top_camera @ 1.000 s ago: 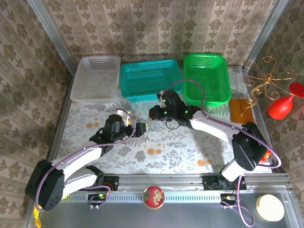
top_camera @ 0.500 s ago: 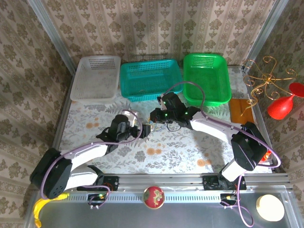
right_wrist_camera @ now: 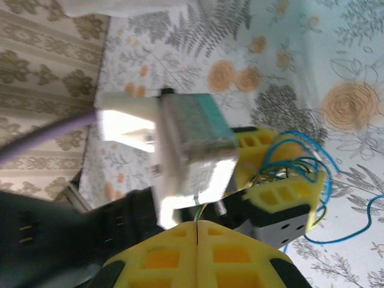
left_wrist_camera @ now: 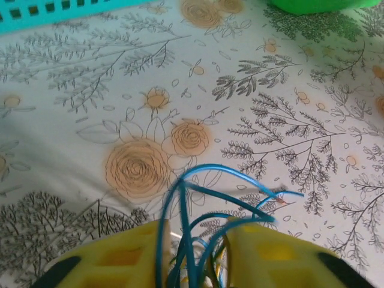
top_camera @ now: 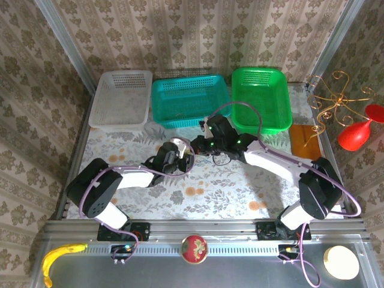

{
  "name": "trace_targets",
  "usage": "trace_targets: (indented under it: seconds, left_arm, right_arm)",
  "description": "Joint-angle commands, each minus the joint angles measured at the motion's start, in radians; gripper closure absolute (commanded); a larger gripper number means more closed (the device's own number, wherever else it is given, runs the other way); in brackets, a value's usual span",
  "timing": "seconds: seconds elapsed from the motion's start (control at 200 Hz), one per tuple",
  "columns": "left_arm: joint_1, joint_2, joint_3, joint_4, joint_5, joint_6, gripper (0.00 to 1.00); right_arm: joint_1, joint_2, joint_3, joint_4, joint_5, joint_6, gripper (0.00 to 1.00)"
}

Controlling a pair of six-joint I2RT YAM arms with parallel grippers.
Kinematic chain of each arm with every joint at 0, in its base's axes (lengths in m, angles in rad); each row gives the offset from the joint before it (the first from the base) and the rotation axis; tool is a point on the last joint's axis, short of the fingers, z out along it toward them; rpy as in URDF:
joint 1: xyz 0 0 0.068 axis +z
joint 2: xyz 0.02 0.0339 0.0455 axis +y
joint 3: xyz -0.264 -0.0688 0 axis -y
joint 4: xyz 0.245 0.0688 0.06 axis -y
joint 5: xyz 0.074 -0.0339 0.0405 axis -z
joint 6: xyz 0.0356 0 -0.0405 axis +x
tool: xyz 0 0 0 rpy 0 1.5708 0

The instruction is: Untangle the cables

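- Flowery wallpaper is all around, and the bench (top_camera: 252,186) has a cloth with flowers and leaves on it.
- Three baskets sit in a row at the far side of the bench: a white basket (top_camera: 123,99) on the left, a blue-green basket (top_camera: 189,96) in the middle and a green basket (top_camera: 261,99) on the right.
- The cables (left_wrist_camera: 183,222) are a small bunch of thin blue and yellowish strings. They are held between the two arms near the middle of the bench, a little nearer than the blue-green basket.
- The left jaws grip the bunch. Blue loops stick out from between the yellow left fingers (left_wrist_camera: 120,258).
- The right jaws are closed tight. The right fingers (right_wrist_camera: 156,258) touch each other, and one thin string looks pinched where they meet.
- The two sets of jaws are just beside each other.
- I think the job right now is to pull one string out of the bunch.
- To do it well, the left jaws should hold firm and not move. The right jaws should pull away slowly, straight along the string.
- The string is thin and could slip out, so the pull should be gentle.
- If the whole bunch comes along, it is better to stop and grab a different string.
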Motion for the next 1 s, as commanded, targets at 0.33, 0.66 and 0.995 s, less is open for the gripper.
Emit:
trace_targets:
  seconds: [0.33,0.66,0.995]
  left_arm:
    - [-0.005,0.014,-0.102,0.141,-0.024,-0.059,0.76]
    - [-0.006,0.009,-0.112,0.151,-0.013,-0.069,0.76]
    - [-0.003,-0.167,-0.033,-0.011,0.037,-0.112,0.24]
  right_arm:
    - [-0.174,-0.235,0.190,-0.028,-0.044,0.079,1.00]
    - [-0.269,-0.298,0.276,-0.045,-0.035,0.084,1.00]
    - [-0.303,-0.264,0.256,-0.046,0.067,-0.004,1.00]
